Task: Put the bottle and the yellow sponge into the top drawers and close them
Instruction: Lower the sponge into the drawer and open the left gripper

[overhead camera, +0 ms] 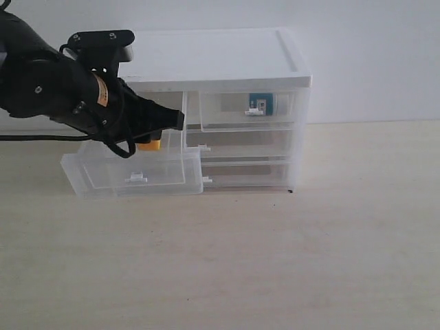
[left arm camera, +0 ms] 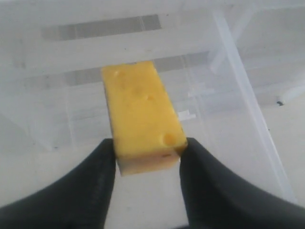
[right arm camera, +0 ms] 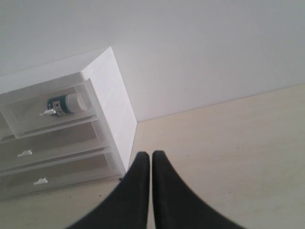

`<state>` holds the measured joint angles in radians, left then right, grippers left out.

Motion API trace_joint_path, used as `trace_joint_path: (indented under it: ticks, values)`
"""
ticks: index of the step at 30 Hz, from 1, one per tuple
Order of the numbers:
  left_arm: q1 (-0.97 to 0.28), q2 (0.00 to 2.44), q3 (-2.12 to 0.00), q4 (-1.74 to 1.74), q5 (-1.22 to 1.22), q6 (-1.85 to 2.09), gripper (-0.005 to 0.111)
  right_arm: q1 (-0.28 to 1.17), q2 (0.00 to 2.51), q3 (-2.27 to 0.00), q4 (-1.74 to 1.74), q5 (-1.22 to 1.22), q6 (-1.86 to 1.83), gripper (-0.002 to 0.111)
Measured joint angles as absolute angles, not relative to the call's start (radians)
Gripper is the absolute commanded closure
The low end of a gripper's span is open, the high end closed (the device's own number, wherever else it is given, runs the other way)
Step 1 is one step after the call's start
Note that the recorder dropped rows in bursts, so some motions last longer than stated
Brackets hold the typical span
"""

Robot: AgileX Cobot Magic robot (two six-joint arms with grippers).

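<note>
- The left gripper [overhead camera: 163, 128] is clamped on the yellow sponge [overhead camera: 149, 144]. In the left wrist view its 2 black fingers [left arm camera: 102, 160] press the near end of the block from both sides.
- The sponge hangs over the open left top drawer [overhead camera: 130, 175], above the drawer's floor and not touching it. Its long side points away from the fingers.
- This drawer is pulled far out of the cabinet [overhead camera: 220, 55]. Its front sits low, down at the level of the 2 full-width drawers [overhead camera: 240, 141], and holds nothing.
- The right top drawer [overhead camera: 227, 113] is pushed in flush with the cabinet front.
- The bottle [overhead camera: 261, 103] lies on its side inside that right drawer, just behind the small white tab handle [overhead camera: 255, 111]. Its teal label shows through the clear front.
- The right gripper [right arm camera: 151, 160] is out of the exterior view. In its wrist view the 2 fingers are pressed together with nothing between them.
- It hangs above the pale wooden table [overhead camera: 309, 261], off the cabinet's right side.
</note>
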<state>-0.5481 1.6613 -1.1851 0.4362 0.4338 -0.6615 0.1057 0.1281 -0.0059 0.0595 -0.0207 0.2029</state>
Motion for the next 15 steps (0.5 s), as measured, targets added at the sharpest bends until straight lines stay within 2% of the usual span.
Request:
trace_joint_path:
  ticks: [4,9,12,15]
  values:
    - [-0.548,1.663,-1.204,0.434,0.436,-0.664,0.051,0.106,0.128,-0.006,0.06,-0.021,0.203,0.108]
    - [-0.548,1.633,-1.22,0.434,0.444,-0.667,0.05,0.106,0.128,-0.006,0.06,-0.021,0.203,0.108]
    - [-0.548,1.591,-1.22,0.434,0.458,-0.667,0.06,0.106,0.128,-0.006,0.06,-0.021,0.203,0.108]
    - [-0.548,1.537,-1.22,0.433,0.489,-0.667,0.086,0.106,0.128,-0.006,0.06,-0.021,0.203,0.108]
